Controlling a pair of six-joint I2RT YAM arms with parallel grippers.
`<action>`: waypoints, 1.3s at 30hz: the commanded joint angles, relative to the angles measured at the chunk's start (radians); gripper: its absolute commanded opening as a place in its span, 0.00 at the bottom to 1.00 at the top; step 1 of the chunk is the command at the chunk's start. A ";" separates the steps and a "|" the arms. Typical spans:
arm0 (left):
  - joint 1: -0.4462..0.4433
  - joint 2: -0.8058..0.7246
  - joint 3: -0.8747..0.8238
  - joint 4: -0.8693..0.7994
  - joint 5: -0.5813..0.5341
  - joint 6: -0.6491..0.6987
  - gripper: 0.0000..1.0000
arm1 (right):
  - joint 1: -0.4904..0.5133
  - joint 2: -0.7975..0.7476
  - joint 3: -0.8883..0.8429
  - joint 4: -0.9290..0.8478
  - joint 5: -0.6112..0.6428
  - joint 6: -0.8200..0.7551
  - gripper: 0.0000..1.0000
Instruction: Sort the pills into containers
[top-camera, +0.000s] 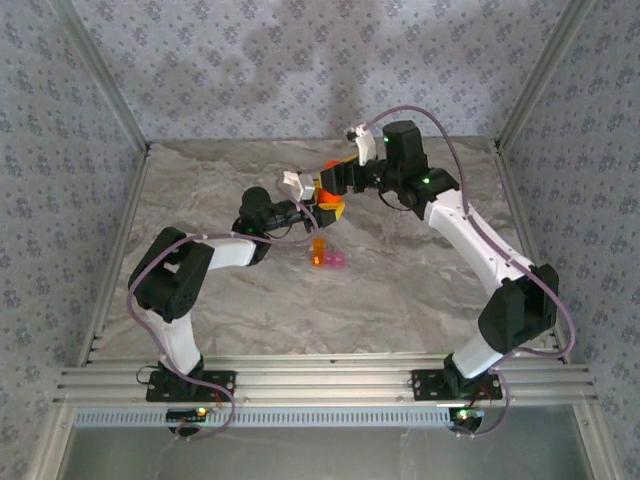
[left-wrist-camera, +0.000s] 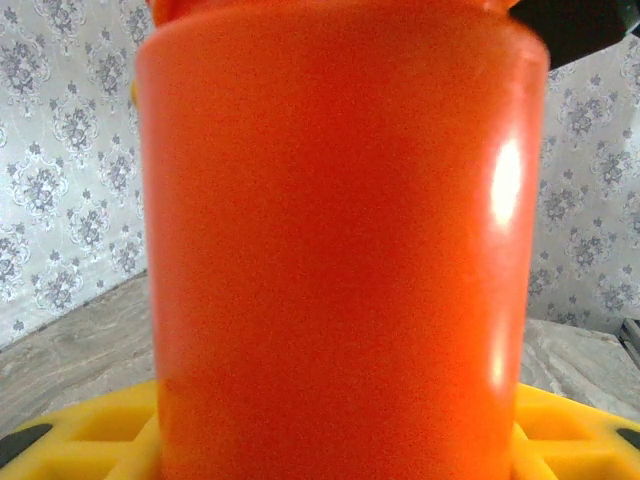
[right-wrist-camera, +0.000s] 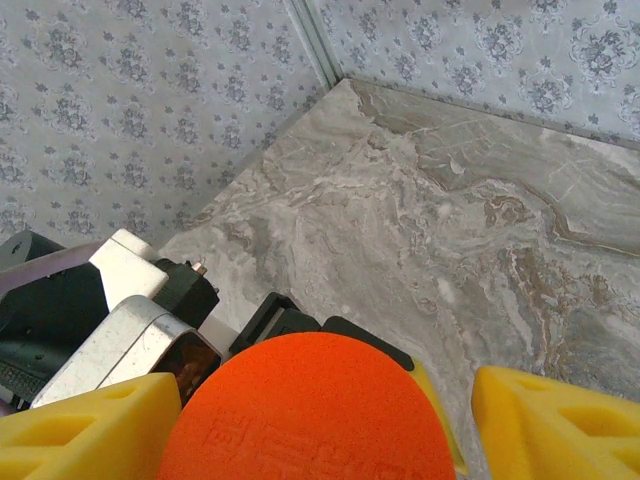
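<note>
A tall orange-red bottle (left-wrist-camera: 340, 240) stands upright in my left gripper (top-camera: 328, 208), whose yellow fingers (left-wrist-camera: 90, 440) are shut on its lower body above the table's middle. My right gripper (right-wrist-camera: 320, 430) hangs over the bottle's orange cap (right-wrist-camera: 310, 410). Its yellow fingers (right-wrist-camera: 560, 425) straddle the cap and are open, with a gap showing on the right side. From above, the right gripper (top-camera: 334, 174) meets the bottle (top-camera: 325, 186) from the right. The containers (top-camera: 328, 258), one orange and one pink and joined together, lie on the table just in front of both grippers. No pills are in sight.
The marbled table (top-camera: 400, 290) is boxed in by patterned walls with metal corner posts (top-camera: 105, 90). The left arm's black and white wrist (right-wrist-camera: 110, 300) sits close under the right gripper. Open tabletop lies in front of the containers and to the right.
</note>
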 joint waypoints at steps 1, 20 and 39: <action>0.007 -0.001 0.022 0.049 0.021 -0.006 0.00 | 0.006 0.003 0.043 -0.014 -0.011 -0.012 0.78; 0.008 0.003 0.026 0.037 0.016 -0.002 0.00 | 0.001 0.005 0.054 -0.017 -0.022 -0.008 0.45; 0.014 0.003 0.016 0.079 0.015 -0.030 0.00 | -0.027 -0.065 -0.094 0.209 -0.065 0.073 0.27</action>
